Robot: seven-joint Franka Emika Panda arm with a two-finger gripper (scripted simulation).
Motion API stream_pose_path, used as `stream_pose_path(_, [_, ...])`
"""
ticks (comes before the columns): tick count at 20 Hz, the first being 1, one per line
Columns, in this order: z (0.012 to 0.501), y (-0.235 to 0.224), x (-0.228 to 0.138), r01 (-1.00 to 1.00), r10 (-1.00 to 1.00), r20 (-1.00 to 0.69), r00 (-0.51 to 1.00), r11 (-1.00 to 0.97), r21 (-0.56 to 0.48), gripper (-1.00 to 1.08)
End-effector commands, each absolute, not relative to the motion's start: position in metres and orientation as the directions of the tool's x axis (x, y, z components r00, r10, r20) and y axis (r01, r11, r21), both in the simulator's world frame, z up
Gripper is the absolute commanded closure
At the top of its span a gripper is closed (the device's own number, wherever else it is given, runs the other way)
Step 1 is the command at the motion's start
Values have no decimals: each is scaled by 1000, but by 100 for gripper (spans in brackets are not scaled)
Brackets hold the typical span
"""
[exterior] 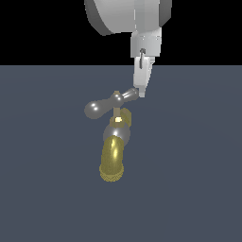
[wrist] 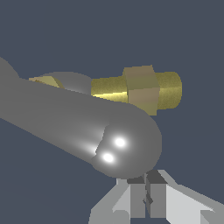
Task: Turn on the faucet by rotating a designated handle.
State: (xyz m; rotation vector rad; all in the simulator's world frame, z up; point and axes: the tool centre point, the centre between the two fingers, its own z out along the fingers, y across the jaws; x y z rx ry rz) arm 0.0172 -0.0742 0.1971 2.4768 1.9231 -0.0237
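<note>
Dark slate-blue floor (exterior: pixel 42 198) fills the lower part of the exterior view, with a flat black backdrop above it. On this surface sits the faucet (exterior: pixel 113 156): brass-gold curved spout with a ribbed end pointing toward the near side, silver-grey collar above it, thin brass stem rising to the crossbar. The handle (exterior: pixel 111 103) is a glossy grey bar with a central hub, tilted, its large rounded knob toward the exterior view's left and its other end reaching up toward the exterior view's right. The gripper (exterior: pixel 140 92) hangs down from the white arm and meets that right-hand end of the handle. In the wrist view the handle's grey bar fills the frame just beyond the fingers (wrist: pixel 155 199), which stand together with no visible gap between them and nothing held; the brass hex fitting (wrist: pixel 142 87) shows behind.
</note>
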Motion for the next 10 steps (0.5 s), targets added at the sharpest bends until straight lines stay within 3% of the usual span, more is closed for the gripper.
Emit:
stream_pose_path(1, [198,-29,27,980,980,-4,200,-200,-3,108])
stream_pose_path(10, [199,23,45,983,983,0,183,-183,0,108])
